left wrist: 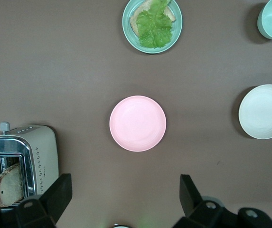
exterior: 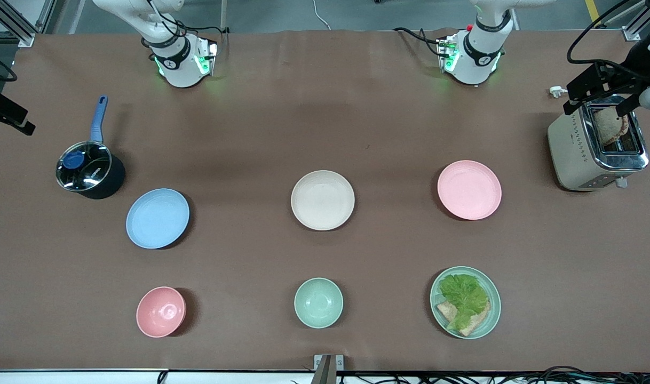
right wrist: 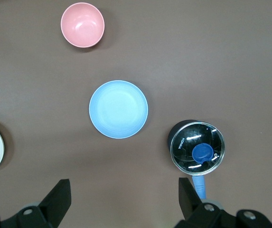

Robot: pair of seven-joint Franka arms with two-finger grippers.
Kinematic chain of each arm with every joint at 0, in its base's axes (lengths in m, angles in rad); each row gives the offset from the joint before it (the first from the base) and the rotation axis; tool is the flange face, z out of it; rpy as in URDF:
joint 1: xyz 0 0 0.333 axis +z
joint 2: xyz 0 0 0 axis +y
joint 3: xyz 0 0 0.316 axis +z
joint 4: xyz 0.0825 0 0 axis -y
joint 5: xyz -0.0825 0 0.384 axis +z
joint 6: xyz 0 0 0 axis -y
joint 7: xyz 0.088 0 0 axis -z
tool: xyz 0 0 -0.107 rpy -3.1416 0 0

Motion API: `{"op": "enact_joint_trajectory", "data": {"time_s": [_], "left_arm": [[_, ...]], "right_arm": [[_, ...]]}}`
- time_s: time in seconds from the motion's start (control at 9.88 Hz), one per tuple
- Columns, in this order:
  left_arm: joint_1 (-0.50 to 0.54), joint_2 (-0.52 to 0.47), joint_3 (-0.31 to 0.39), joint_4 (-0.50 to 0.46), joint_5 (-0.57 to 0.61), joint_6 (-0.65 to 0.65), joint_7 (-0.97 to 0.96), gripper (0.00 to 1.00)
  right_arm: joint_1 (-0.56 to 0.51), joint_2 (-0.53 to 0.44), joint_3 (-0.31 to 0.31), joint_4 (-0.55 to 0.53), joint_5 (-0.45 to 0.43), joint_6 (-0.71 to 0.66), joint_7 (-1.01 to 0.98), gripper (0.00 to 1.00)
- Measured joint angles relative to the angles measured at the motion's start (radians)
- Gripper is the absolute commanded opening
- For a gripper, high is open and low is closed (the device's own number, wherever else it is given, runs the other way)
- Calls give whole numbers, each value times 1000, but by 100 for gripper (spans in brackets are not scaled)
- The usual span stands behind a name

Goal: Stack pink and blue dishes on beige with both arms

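The beige plate (exterior: 323,200) lies in the middle of the table. The light blue plate (exterior: 157,218) rests toward the right arm's end, the pale pink plate (exterior: 469,189) toward the left arm's end. All three lie apart with nothing on them. My left gripper (left wrist: 125,190) hangs open and empty, high over bare table beside the pink plate (left wrist: 137,123). My right gripper (right wrist: 124,192) is likewise open and empty, high over bare table beside the blue plate (right wrist: 118,109). Both hands show in the front view, as do the arms' bases.
A lidded saucepan (exterior: 90,170) with a blue handle stands beside the blue plate. A toaster (exterior: 597,144) holding bread stands at the left arm's end. Nearest the front camera sit a pink bowl (exterior: 160,311), a green bowl (exterior: 318,302) and a green plate (exterior: 493,290) with lettuce.
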State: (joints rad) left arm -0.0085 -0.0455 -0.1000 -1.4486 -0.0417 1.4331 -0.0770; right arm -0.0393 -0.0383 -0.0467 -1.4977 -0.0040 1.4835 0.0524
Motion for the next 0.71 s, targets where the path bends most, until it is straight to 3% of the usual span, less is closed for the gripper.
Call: {"op": "enact_joint_trajectory", "data": {"time_s": [0.51,0.71], "left_arm": [[1,6,32,-15,0,0,4,100],[3,37,58,-90,-23,78,27,100]], "right_arm": [[0,4,1,-2,0,2,-4,100],[0,41,6,-10,10,9,-5,100]]}}
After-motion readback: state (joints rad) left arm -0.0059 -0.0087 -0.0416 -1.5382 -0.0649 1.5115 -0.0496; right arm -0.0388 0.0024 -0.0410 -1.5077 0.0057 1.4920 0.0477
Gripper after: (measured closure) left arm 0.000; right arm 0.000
